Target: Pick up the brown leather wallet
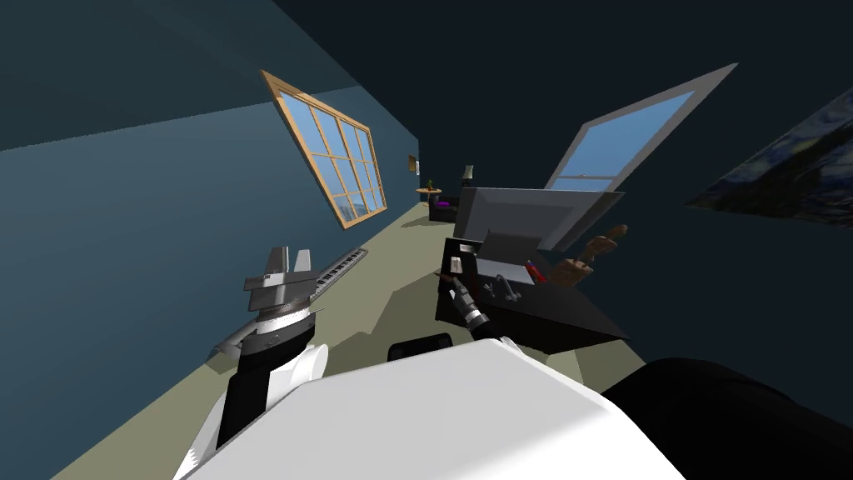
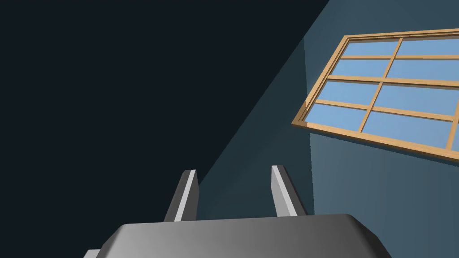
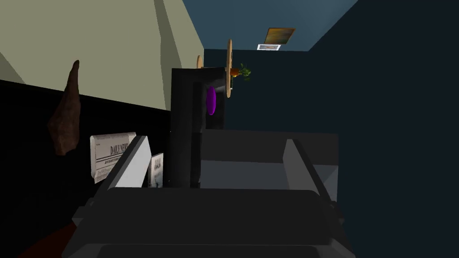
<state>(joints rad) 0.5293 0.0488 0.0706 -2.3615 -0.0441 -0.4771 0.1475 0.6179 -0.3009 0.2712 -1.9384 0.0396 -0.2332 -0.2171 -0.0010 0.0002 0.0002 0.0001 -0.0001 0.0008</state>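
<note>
The right gripper (image 3: 215, 141) is held with its fingers wide apart, and nothing is gripped between them. In the head view it (image 1: 456, 279) is reached out over the near edge of a dark table (image 1: 575, 321). A folded newspaper (image 3: 110, 154) is taken as the landmark. One finger (image 3: 134, 161) is seen just beside the newspaper, and whether the two touch cannot be told. A small booklet (image 3: 156, 170) is laid flat beside the newspaper on its gripper side. Past the booklet, between the fingers, a dark sofa and a grey box (image 3: 251, 172) are faced.

The wallet (image 3: 66, 121) is taken to be the brown tapered piece near the newspaper, on the side away from the fingers and outside their span. Its broad end is nearest the newspaper, and its narrow end is pointed away, toward the olive floor (image 3: 112, 53). The long axis is thus run from newspaper to floor.

The left gripper (image 2: 235, 170) is raised at the robot's left (image 1: 290, 254), well apart from the newspaper, with its fingers parted and nothing held.
</note>
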